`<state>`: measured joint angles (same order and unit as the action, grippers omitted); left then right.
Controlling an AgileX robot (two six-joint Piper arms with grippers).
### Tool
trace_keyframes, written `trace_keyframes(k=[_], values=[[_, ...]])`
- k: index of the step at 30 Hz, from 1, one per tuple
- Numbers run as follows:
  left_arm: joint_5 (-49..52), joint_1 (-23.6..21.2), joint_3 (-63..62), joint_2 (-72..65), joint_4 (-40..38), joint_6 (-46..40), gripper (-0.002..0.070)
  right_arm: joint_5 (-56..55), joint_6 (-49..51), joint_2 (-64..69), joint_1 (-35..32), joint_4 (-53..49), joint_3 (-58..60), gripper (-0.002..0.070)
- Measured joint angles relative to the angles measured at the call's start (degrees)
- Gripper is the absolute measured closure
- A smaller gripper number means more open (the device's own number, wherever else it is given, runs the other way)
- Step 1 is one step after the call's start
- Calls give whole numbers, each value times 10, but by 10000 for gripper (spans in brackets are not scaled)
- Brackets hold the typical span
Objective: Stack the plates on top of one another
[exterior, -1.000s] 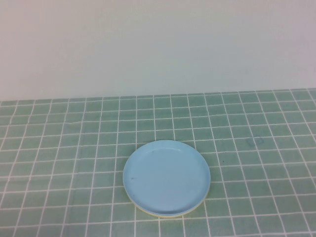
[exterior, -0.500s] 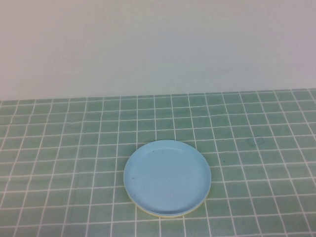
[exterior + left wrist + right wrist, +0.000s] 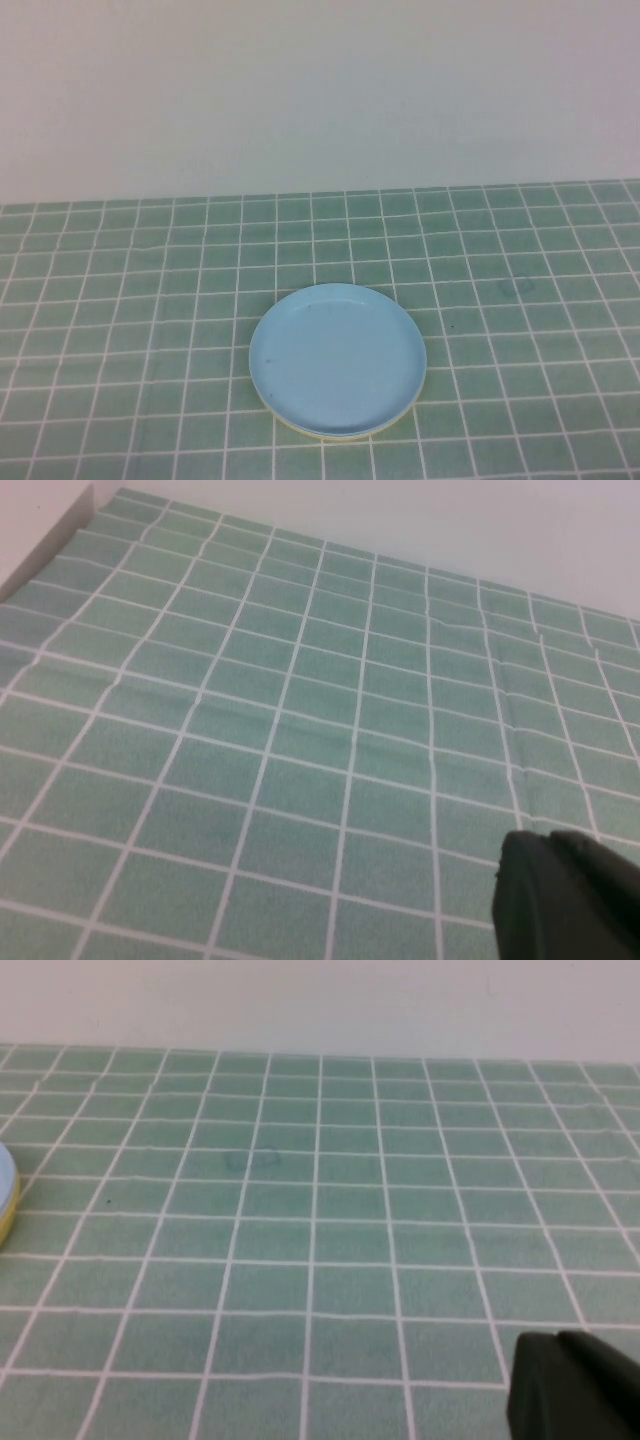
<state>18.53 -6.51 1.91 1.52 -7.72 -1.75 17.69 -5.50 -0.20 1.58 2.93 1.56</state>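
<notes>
The light blue plate [image 3: 337,358] lies on top of a stack at the front middle of the green tiled table. A thin yellow plate rim [image 3: 310,432] shows under its near edge. The white plate does not show. The stack's edge also appears in the right wrist view, blue [image 3: 4,1175] over yellow [image 3: 5,1222]. My left gripper [image 3: 552,838] is shut and empty above bare tiles on the left. My right gripper [image 3: 557,1340] is shut and empty above bare tiles to the right of the stack. Neither gripper is in the high view.
The green tiled cloth [image 3: 520,300] covers the table up to a white wall [image 3: 320,90] at the back. A crease runs across the cloth in the left wrist view [image 3: 300,730].
</notes>
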Motion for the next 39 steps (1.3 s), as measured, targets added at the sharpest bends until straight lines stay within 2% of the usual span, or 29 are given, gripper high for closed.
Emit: trace_keyframes(k=[30, 36, 39], values=[[0, 0, 0, 0, 0, 0, 675, 28, 1, -3, 0, -19, 0, 678], [0, 18, 0, 0, 0, 0, 675, 28, 1, -3, 0, -19, 0, 678], [0, 54, 0, 0, 0, 0, 675, 28, 1, -3, 0, -19, 0, 678]])
